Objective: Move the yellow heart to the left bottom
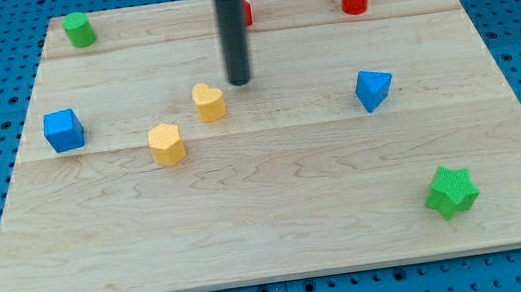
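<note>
Camera view: my tip (240, 81) beside yellow heart (209, 101)

dark rod upright, my tip (240, 81) down — on the surface

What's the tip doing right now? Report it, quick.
My tip: holds nothing, no gripper; just up-right of the yellow heart, apparently not touching.

No text, labels, brands, numbers or signs can be read anywhere here: not on the counter (281, 224), not on any block, not on the rod.
</note>
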Tool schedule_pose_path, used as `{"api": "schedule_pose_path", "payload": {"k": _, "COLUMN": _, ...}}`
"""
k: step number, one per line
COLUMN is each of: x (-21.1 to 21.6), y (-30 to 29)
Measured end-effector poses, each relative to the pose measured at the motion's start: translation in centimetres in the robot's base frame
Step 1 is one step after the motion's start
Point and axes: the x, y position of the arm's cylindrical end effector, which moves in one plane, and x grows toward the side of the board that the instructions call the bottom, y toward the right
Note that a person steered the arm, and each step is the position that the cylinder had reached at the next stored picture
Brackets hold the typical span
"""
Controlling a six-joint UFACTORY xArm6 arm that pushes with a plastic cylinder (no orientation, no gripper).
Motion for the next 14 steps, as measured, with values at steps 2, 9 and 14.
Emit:
{"api": "schedule_pose_path", "payload": {"k": 2, "x": 7.9, "y": -6.9}}
{"api": "schedule_pose_path", "payload": {"k": 9, "x": 10.5, "y": 7.6}}
{"api": "schedule_pose_path", "payload": {"k": 14, "x": 19.7, "y": 5.5}}
